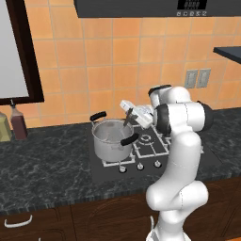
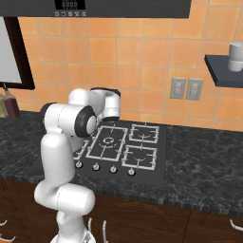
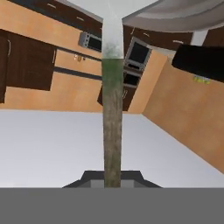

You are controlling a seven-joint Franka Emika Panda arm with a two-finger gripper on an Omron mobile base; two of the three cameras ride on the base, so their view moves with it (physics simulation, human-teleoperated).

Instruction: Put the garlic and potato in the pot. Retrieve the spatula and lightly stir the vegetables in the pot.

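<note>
The steel pot (image 1: 109, 142) with two black side handles stands on the front left burner of the stove. Just above its right rim my gripper (image 1: 135, 115) is shut on the spatula (image 1: 128, 121), whose thin handle slants down into the pot. In the hand view the brownish handle (image 3: 112, 127) runs straight up from my gripper (image 3: 113, 178) to the light grey blade (image 3: 113, 30), with the pot's rim (image 3: 175, 15) and one black handle (image 3: 199, 61) close beside it. The pot's wall hides the garlic, the potato and the blade's lower end.
The black stove (image 2: 142, 149) has knobs along its front edge and sits in a dark marble counter (image 1: 42, 164). Two bottles (image 1: 19, 123) stand at the far left by the tiled wall. A shelf with a cup (image 2: 235, 57) hangs at the right.
</note>
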